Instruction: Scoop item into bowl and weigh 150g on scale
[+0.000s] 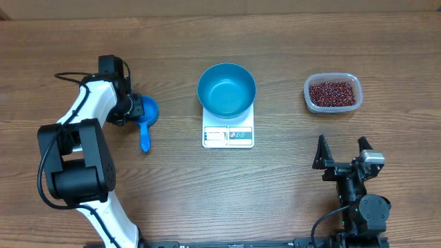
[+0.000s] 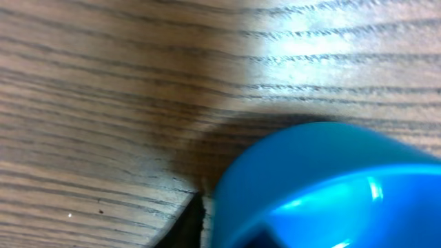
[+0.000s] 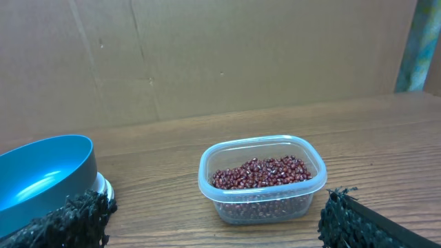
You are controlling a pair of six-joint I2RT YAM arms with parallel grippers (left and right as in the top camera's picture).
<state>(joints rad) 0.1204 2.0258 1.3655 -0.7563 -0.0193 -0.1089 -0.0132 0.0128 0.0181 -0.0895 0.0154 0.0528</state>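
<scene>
Blue scoop (image 1: 146, 118) lies at left gripper (image 1: 132, 109) (grip unclear); right gripper (image 1: 342, 151) spread wide, beans (image 1: 333, 93) in tub (image 1: 306, 91) beyond it.

Wooden table (image 1: 289, 186), white scale (image 1: 228, 136) centre, blue scoop (image 1: 146, 118) left, clear tub (image 1: 307, 93) right

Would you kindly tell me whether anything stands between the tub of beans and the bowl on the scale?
Nothing visible does. Only bare table lies between the beans in their tub and the bowl on the scale. The scoop lies beyond the bowl, by the left gripper; the open right gripper sits off that path.
</scene>
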